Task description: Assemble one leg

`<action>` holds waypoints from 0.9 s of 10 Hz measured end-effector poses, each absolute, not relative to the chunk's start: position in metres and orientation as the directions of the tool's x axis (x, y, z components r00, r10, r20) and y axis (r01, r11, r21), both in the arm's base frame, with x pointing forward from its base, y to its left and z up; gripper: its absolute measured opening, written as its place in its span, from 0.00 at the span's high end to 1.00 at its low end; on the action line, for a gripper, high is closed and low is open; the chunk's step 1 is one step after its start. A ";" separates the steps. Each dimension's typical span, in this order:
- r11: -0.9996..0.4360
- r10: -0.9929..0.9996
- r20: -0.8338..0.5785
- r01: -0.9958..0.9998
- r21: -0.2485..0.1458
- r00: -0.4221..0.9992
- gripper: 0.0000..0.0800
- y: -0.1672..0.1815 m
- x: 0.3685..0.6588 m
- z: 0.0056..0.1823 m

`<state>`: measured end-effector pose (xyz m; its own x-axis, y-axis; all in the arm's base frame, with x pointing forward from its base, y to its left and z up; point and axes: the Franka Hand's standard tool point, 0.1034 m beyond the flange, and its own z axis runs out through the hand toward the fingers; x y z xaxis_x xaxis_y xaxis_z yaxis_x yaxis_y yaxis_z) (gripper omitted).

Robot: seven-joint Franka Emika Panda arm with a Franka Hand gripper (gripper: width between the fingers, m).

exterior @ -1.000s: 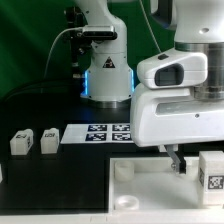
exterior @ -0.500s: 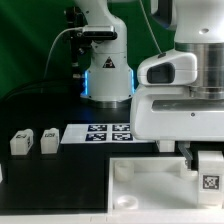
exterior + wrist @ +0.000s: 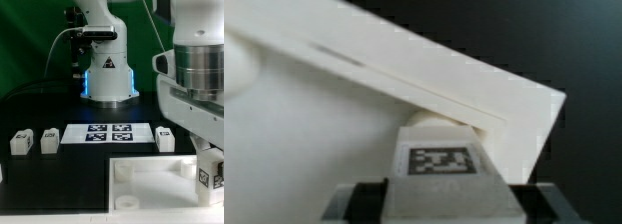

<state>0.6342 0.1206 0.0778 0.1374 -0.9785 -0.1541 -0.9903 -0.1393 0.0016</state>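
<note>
We see the leg (image 3: 441, 157), tag (image 3: 441, 160) facing the wrist camera, pinched between the gripper's (image 3: 441, 196) dark fingers (image 3: 367, 197) and set against a corner of the large white panel (image 3: 331, 120). In the exterior view the same leg (image 3: 211, 172) sits at the panel's (image 3: 150, 180) near corner, toward the exterior view's right, under the arm. Beyond the panel lie the marker board (image 3: 108, 133) and three more white blocks (image 3: 20, 142) (image 3: 48, 139) (image 3: 166, 139).

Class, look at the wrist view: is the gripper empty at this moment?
No: in the wrist view the gripper has a tagged white leg clamped between its fingers, right beside the corner of the large white panel.
</note>
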 end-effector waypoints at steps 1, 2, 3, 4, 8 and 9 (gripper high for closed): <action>-0.036 -0.988 -0.154 -0.999 0.017 0.033 0.63 0.121 0.634 0.078; 0.064 -0.987 -0.148 -0.997 0.036 -0.068 0.63 0.123 0.632 0.077; 0.092 -0.985 -0.141 -0.994 0.055 -0.099 0.63 0.124 0.628 0.075; 0.096 -0.985 -0.141 -0.994 0.058 -0.103 0.63 0.124 0.628 0.074; -0.181 -0.975 -0.138 -0.983 0.019 0.177 0.24 0.126 0.624 0.069; -0.355 -0.926 -0.135 -0.935 -0.010 0.353 0.20 0.127 0.623 0.071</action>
<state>0.6232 0.1268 0.0706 0.3526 -0.9259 -0.1353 -0.9350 -0.3546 -0.0096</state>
